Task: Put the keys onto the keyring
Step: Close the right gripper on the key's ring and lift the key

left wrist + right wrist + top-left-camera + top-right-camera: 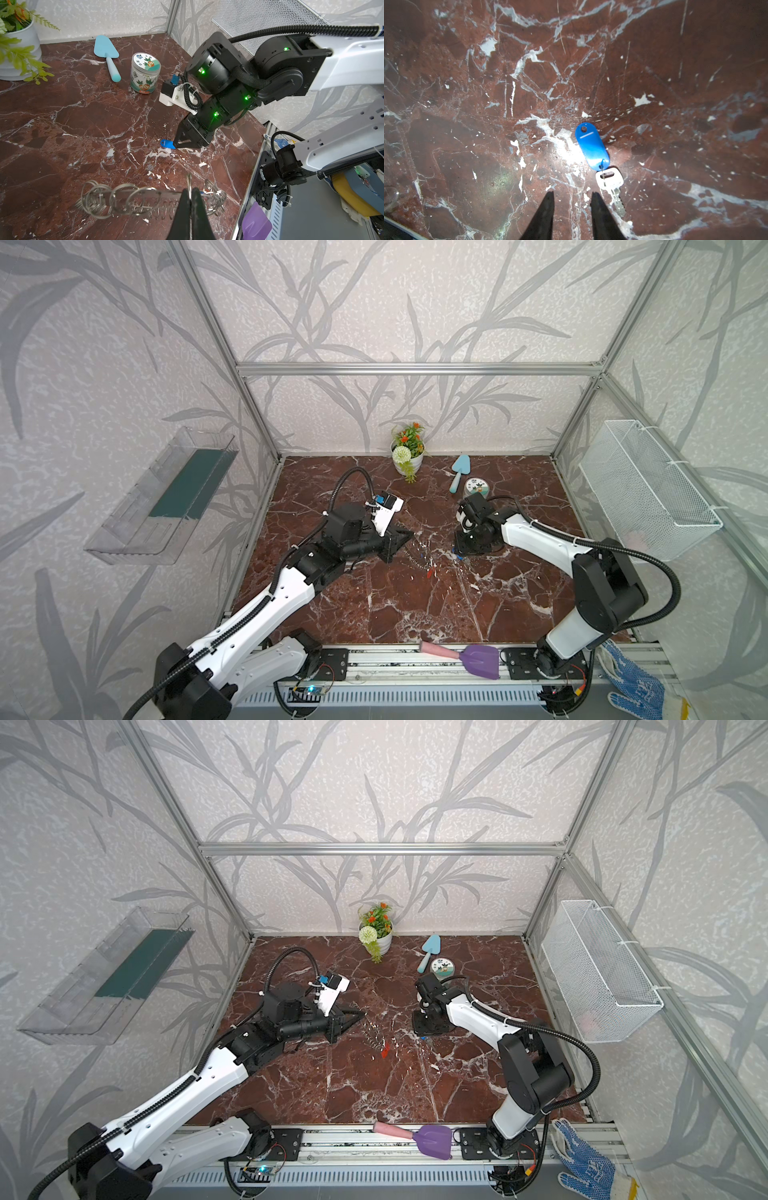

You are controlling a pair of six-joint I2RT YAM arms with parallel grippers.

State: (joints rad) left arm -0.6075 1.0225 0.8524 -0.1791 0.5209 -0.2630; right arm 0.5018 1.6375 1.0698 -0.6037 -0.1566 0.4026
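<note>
My left gripper [190, 192] is shut on one wire split ring of the keyring [143, 195], a flat grey plate edged with split rings, seen edge-on just above the marble. In both top views the keyring [417, 558] lies off the left gripper [409, 536]. An orange-red key [430, 572] shows at its near end; whether it hangs on a ring I cannot tell. My right gripper [572, 195] points down, open and empty. A silver key [591, 145] with a blue plastic tag lies flat on the table just beside one fingertip.
At the back stand a white flower pot [407, 456], a light-blue trowel [458, 472] and a printed tin [476, 488]. A purple shovel [478, 659] lies on the front rail. A wire basket [648, 489] hangs on the right wall, a clear tray [166, 497] on the left.
</note>
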